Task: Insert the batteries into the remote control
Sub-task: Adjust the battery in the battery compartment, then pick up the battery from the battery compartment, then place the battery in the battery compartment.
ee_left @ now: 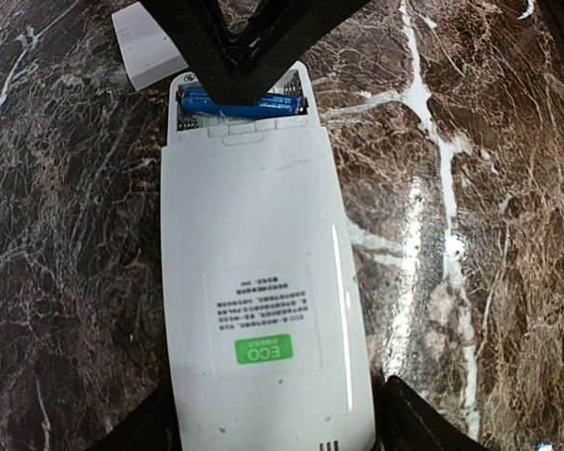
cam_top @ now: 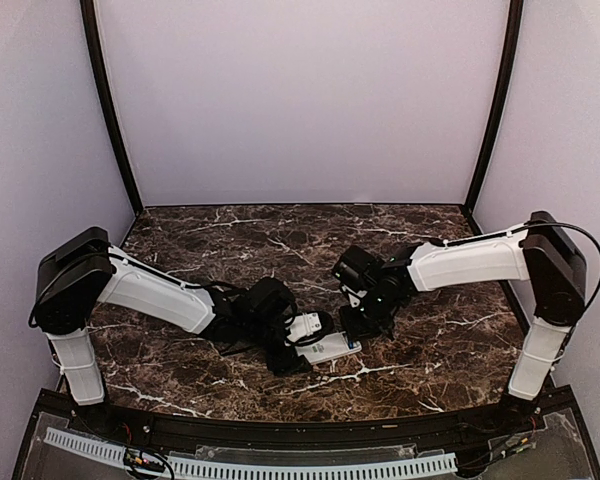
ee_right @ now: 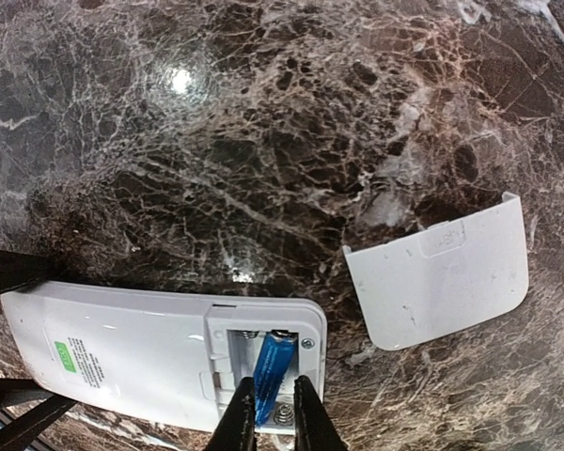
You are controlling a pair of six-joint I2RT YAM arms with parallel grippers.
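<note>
- The battery (ee_right: 271,371) is in the open compartment (ee_right: 227,349), lying across the remote's width. The right wrist view shows it slightly askew, with its far end toward 12 o'clock. I cannot tell whether it is fully down between the contacts.
- The right gripper (ee_right: 273,395) is narrowed over the battery's near end, not yet pinching it.
- The remote (ee_right: 122,352) lies face-down on the worktop (ee_right: 263,141), label up. In the right wrist view the compartment is at its 3 o'clock end.
- The left gripper (ee_left: 277,395) stands wide, its jaws against the remote's two long edges near the end away from the compartment. I read that as a steadying hold.
- The cover (ee_right: 442,277) lies loose on the worktop at about 2 o'clock from the compartment, apart from the remote.
- Step in hand, as I judge it: seating the first battery. I see only one battery in any view, so the task looks no more than half done.
- Next I would press the battery flat against the spring, then back away without dragging it back out.
- Meanwhile the left gripper must keep the remote from sliding.
</note>
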